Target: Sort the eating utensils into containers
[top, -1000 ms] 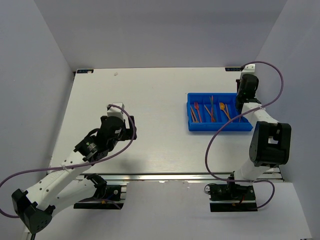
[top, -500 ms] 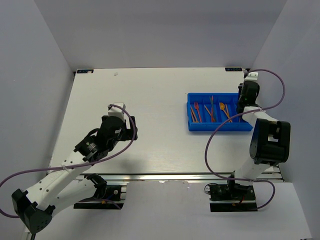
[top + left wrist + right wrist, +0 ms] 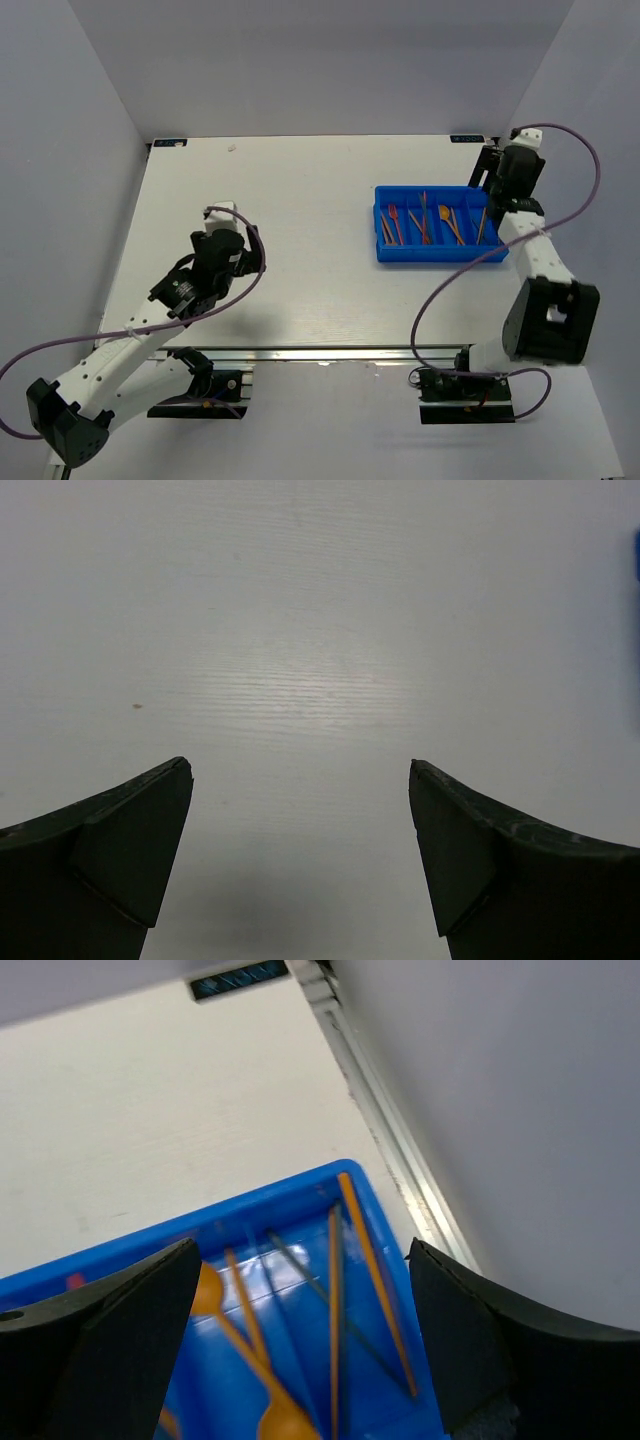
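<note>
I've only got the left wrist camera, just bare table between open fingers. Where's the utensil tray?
Observer: The blue tray sits on the right side of the table, well away from the left gripper.
Operator: What's the right gripper doing?
Observer: The right gripper hangs open over the tray's far right corner, holding nothing.
Operator: Any utensils left out?
Observer: None visible; orange sticks, orange spoons and red utensils lie in the compartments.

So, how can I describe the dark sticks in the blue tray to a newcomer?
Find the blue tray on the table's right side, near the right arm. Look in its end compartment closest to the table edge. Among the orange sticks there, they are the two dark sticks.
</note>
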{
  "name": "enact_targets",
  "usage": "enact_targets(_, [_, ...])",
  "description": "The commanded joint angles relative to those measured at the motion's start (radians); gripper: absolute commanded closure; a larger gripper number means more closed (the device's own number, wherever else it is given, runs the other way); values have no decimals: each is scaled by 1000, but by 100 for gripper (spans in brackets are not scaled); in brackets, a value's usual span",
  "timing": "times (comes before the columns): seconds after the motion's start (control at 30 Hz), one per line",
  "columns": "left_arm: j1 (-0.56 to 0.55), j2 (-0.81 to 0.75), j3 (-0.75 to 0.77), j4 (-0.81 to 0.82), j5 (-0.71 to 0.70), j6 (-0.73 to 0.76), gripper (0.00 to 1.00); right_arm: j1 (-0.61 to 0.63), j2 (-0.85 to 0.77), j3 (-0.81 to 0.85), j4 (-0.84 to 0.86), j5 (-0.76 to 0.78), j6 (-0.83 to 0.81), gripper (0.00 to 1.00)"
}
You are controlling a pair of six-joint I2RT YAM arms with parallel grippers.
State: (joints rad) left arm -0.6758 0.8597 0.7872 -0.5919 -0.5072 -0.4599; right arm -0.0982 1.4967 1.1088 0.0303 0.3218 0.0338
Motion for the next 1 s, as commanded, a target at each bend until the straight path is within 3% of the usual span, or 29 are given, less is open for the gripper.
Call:
enact_targets(0.0, [82,-1,49,-48,-171,-81,2,49,-207,-50,-116,-104,120,11])
enact_targets(0.2, [203,-21,78,-52,-226,-92,2,182,-502,-199,-250,-251,103,11])
enact_targets(0.37, [205,-28,127,-115,-425,-43,2,218,-708,-225,-420,-208,120,11])
enact_targets(0.47, [205,-56,130,-118,-484,-46,2,244,-815,-300,-365,-176,94,11])
enact_targets(0.57, [206,-96,69,-44,-400,-53,2,247,-793,-342,-351,-139,112,11])
enact_targets(0.73, [209,-100,60,-83,-353,-59,2,245,-717,-268,-403,-295,170,11])
enact_targets(0.83, [209,-154,78,-127,-398,-72,2,246,-797,-260,-412,-386,160,11])
enact_targets(0.97, [209,-312,35,-48,-387,-5,2,247,-903,-241,-490,-326,173,11])
